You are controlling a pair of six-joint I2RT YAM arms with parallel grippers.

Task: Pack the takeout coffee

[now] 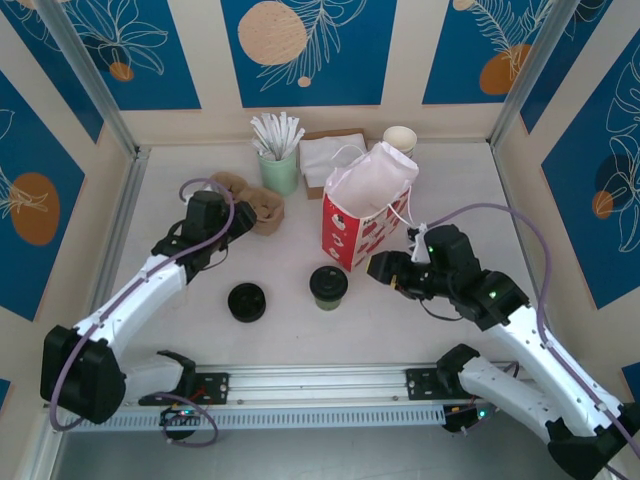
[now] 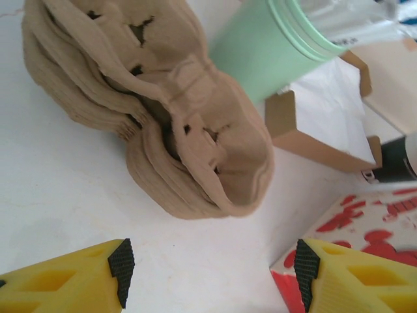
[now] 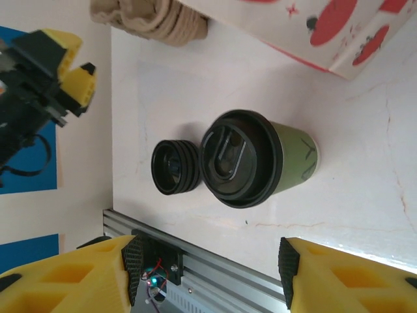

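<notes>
Olive-green takeout coffee (image 1: 328, 286), black-lidded, upright on white table (image 1: 300, 340), just in front of red-and-white bag (image 1: 365, 215), stack of black lids (image 1: 247, 301) beside it. Sits near right gripper (image 1: 385, 268), ahead of its spread fingers, untouched. Left gripper (image 1: 240, 215) likewise spread, empty, facing brown pulp carriers (image 1: 255, 205). Blue leaf-patterned panels (image 1: 300, 50) around; metal rail (image 1: 320, 385) along near edge.
</notes>
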